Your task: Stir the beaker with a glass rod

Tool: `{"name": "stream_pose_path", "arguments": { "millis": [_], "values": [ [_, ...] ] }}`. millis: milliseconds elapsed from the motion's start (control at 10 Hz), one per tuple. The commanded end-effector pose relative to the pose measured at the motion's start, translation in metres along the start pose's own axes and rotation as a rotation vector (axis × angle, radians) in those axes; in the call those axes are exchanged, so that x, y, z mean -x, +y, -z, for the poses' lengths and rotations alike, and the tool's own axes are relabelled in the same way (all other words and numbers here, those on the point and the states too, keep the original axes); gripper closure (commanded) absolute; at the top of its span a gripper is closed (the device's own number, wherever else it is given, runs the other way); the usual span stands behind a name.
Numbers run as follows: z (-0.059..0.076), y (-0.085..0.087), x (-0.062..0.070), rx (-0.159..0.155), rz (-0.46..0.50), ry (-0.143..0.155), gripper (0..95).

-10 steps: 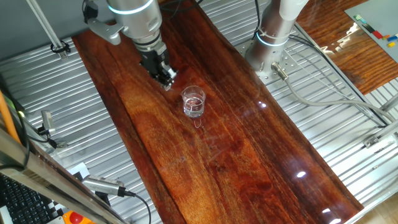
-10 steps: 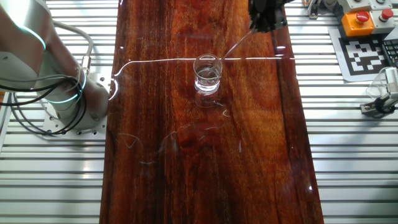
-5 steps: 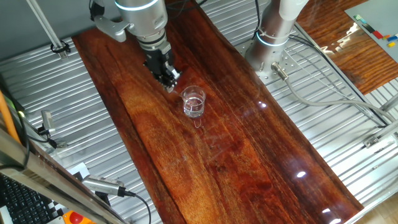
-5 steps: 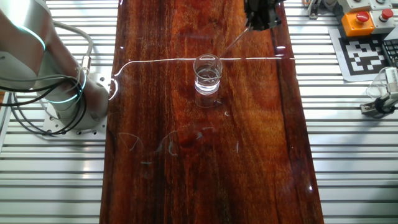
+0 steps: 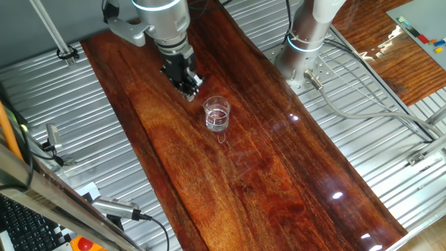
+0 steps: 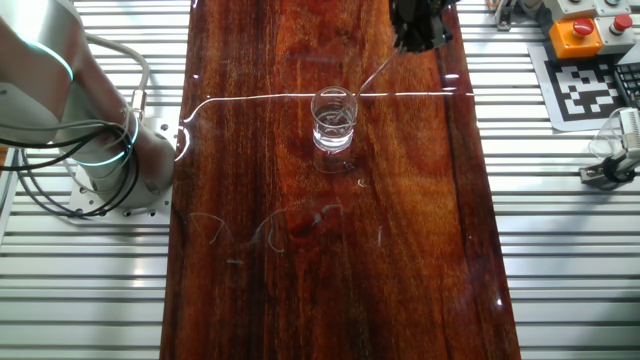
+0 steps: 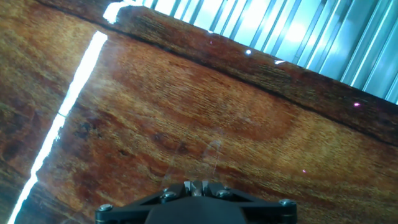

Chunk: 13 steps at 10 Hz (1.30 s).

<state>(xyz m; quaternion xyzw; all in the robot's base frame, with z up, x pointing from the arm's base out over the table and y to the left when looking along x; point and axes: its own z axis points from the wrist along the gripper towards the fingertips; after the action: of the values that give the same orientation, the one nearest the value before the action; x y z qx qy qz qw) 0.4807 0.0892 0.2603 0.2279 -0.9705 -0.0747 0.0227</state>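
The beaker [image 5: 217, 114] is a small clear glass cylinder standing upright on the dark wooden tabletop [image 5: 251, 167]; it also shows in the other fixed view [image 6: 334, 119]. My gripper [image 5: 190, 89] hangs just up and left of the beaker, shut on the glass rod. The glass rod [image 6: 375, 72] is a thin clear stick slanting from my gripper [image 6: 407, 40] down toward the beaker's rim. In the hand view the fingers [image 7: 200, 186] are closed together and the rod [image 7: 210, 155] shows faintly ahead of them.
The second arm's base [image 5: 304, 42] stands at the table's far right corner. Ribbed metal panels [image 5: 70, 111] flank the wood on both sides. A control box with an orange button [image 6: 580, 30] and a marker tag [image 6: 590, 88] lie beside the table. Faint smears mark the wood [image 6: 300, 220].
My gripper has hardly moved. The beaker has not moved.
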Motion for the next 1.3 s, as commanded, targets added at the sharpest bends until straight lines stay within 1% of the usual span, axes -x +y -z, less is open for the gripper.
{"name": "stream_pose_path", "arguments": {
  "millis": [100,300,400,600,800,900,1000,1100,1300],
  "values": [
    [0.001,0.006,0.0,0.005,-0.037,-0.011,95.0],
    [-0.001,0.009,0.003,0.003,-0.036,-0.014,95.0],
    [-0.001,0.008,0.007,0.0,-0.023,-0.016,95.0],
    [0.001,0.006,0.011,-0.01,-0.011,-0.012,95.0],
    [0.002,0.002,0.008,-0.028,0.0,0.005,95.0],
    [0.003,0.001,0.006,-0.026,-0.002,0.008,95.0],
    [0.003,0.002,0.003,-0.016,-0.014,0.0,95.0],
    [0.004,0.004,0.002,-0.007,-0.024,-0.004,95.0],
    [0.004,0.009,0.003,-0.005,-0.036,-0.013,95.0]
  ]
}}
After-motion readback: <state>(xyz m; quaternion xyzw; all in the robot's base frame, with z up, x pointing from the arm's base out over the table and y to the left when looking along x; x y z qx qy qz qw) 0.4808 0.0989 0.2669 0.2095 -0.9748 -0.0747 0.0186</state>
